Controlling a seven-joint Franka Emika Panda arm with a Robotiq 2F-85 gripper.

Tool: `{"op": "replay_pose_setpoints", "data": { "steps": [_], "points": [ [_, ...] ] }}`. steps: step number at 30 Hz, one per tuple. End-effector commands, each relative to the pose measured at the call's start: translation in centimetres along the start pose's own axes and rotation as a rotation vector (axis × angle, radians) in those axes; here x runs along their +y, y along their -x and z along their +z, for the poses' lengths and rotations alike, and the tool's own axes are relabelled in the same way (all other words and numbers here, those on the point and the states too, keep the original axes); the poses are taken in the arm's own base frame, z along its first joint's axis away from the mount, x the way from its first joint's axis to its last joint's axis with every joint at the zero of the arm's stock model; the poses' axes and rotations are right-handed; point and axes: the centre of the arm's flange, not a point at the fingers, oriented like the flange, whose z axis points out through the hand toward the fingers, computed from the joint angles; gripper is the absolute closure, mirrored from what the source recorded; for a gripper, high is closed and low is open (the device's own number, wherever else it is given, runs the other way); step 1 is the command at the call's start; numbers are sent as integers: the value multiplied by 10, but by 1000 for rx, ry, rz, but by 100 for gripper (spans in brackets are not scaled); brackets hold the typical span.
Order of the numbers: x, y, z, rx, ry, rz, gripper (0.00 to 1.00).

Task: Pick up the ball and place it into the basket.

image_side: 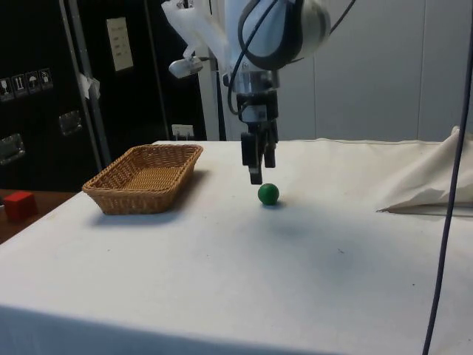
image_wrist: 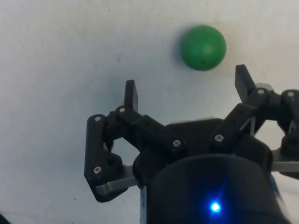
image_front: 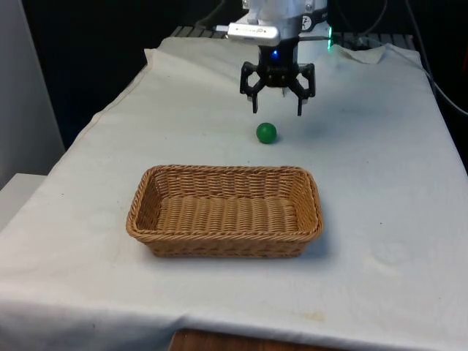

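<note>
1. The table (image_front: 380,219), under a white cloth, spans the scene. Its cloth lies mostly flat, with a rumpled, raised fold (image_side: 432,185) at the far end of the table in the side view.
2. The wicker basket (image_front: 225,234) is the largest thing on the cloth. It is rectangular and open-topped, with nothing inside it, and it sits toward the near end of the table in the front view, a little to that view's left of centre.
3. The gripper (image_front: 277,108) hangs above the cloth at the far half of the table, pointing straight down. Its two fingers (image_wrist: 132,95) are spread wide and hold nothing, and their tips are clear of the cloth.
4. A small red block (image_side: 19,204) sits off the table on a lower brown surface, at the side view's left edge, well apart from everything else.
5. The green ball (image_front: 266,132) rests on the cloth almost directly below the gripper. In the front view it lies just below the fingertips; in the side view the ball (image_side: 268,194) sits beside the fingertips and lower, not between them. In the wrist view the ball (image_wrist: 203,47) lies just beyond the fingertips, closer to one finger than the other, touching neither.
6. Nothing stands between the ball and the basket; bare cloth separates them.
</note>
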Motion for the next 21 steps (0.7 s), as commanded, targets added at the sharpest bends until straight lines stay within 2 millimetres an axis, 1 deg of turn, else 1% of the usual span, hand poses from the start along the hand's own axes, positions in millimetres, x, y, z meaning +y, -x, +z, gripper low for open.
{"op": "replay_pose_setpoints", "data": {
  "steps": [1, 6, 9, 14, 21],
  "points": [
    [-2, 0, 1, 9, -8, 1, 0],
    [1, 2, 7, 7, -1, -2, 0],
    [10, 2, 10, 2, 9, -7, 0],
    [17, 3, 14, -12, 24, -12, 0],
    [12, 3, 21, -3, 22, -17, 0]
  ]
}}
